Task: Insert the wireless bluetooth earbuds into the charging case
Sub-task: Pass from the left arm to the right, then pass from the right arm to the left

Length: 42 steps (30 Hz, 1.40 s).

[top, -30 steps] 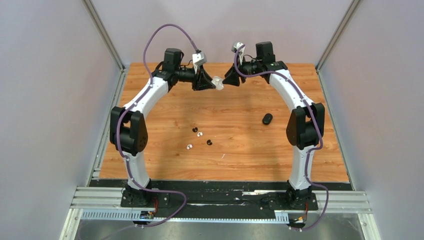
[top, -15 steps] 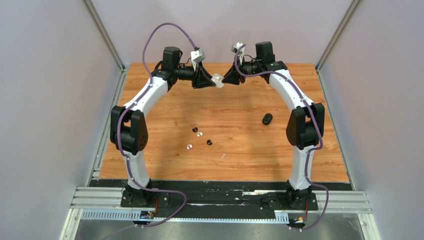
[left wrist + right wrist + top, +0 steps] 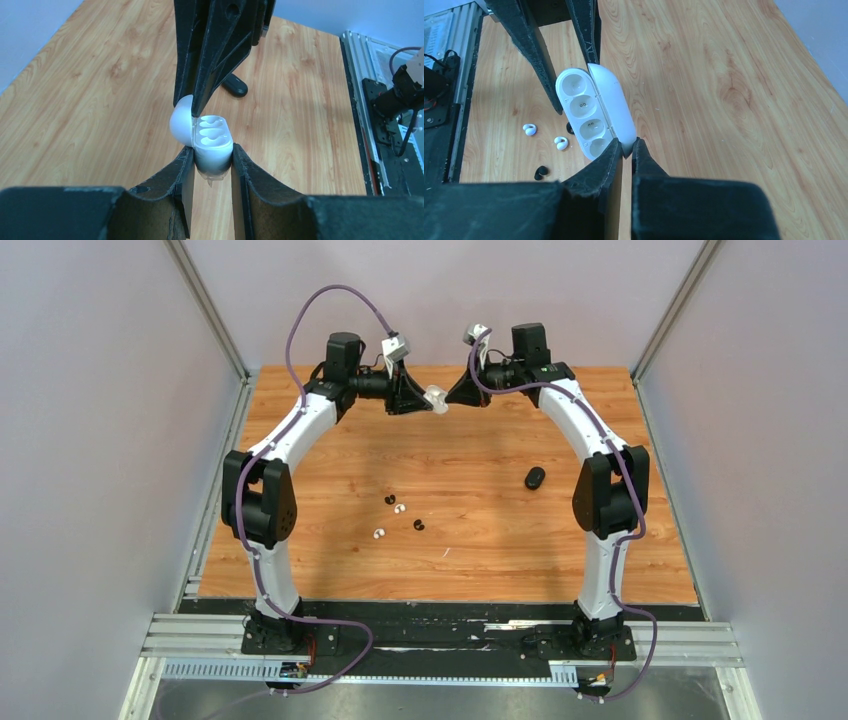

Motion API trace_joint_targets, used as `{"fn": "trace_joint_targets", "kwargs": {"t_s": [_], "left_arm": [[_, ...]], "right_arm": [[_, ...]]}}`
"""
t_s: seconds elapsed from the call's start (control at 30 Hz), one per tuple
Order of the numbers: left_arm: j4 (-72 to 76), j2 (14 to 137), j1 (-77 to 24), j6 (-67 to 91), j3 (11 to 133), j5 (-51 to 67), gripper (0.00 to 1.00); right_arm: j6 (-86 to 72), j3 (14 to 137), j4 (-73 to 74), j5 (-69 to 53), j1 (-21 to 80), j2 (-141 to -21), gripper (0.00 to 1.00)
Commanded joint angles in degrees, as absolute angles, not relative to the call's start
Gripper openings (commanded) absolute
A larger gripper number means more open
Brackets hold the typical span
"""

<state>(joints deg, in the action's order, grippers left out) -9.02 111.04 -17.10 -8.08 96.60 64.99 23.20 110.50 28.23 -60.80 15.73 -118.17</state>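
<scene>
A white charging case [image 3: 214, 146] hangs in the air above the far middle of the table, with my left gripper [image 3: 212, 156] shut on its body. Its lid [image 3: 613, 106] stands open, showing empty wells [image 3: 583, 116]. My right gripper [image 3: 626, 148] is shut on the lid's edge, facing the left one [image 3: 422, 398]. The wireless bluetooth earbuds lie loose on the wood below: two white [image 3: 529, 129] [image 3: 561, 143] and two black [image 3: 540, 172] [image 3: 389, 499]. In the top view the white case [image 3: 436, 397] sits between the two grippers.
A black closed case [image 3: 535, 477] lies on the table to the right, also visible as a black case [image 3: 235, 86] in the left wrist view. The wooden table [image 3: 470, 540] is bounded by grey walls and a metal rail at the near edge.
The right gripper's jaws have closed onto the case lid. Both grippers and the case have barely moved. The earbuds and black case have not moved.
</scene>
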Motion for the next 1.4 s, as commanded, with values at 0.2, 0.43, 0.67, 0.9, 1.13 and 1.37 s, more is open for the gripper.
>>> {"fn": "trace_joint_targets", "kwargs": {"t_s": [0.2, 0.43, 0.67, 0.9, 1.13, 1.37], "left_arm": [[-0.93, 110.39, -16.92, -0.39, 94.65, 57.40, 0.52], [-5.33, 107.83, -16.49, -1.18, 94.55, 56.07, 0.86], [-9.00, 106.91, -15.56, -0.36, 97.88, 56.10, 0.85], [-24.20, 113.52, -15.55, -2.72, 112.53, 57.46, 0.69], [-41.53, 118.66, -15.56, -7.94, 124.46, 57.03, 0.71], [-41.56, 119.04, -15.64, -7.71, 121.99, 57.67, 0.67]], "right_arm": [[31.04, 110.88, 26.89, -55.74, 17.25, -114.50, 0.00], [41.51, 107.41, 27.12, -50.77, 17.45, -111.46, 0.00], [53.49, 106.02, 32.00, -45.88, 19.50, -109.91, 0.00], [59.16, 113.34, 42.31, -41.58, 22.67, -113.04, 0.00], [57.57, 118.58, 47.35, -39.90, 24.13, -115.35, 0.00], [55.16, 118.83, 47.56, -39.53, 25.21, -115.56, 0.00]]}}
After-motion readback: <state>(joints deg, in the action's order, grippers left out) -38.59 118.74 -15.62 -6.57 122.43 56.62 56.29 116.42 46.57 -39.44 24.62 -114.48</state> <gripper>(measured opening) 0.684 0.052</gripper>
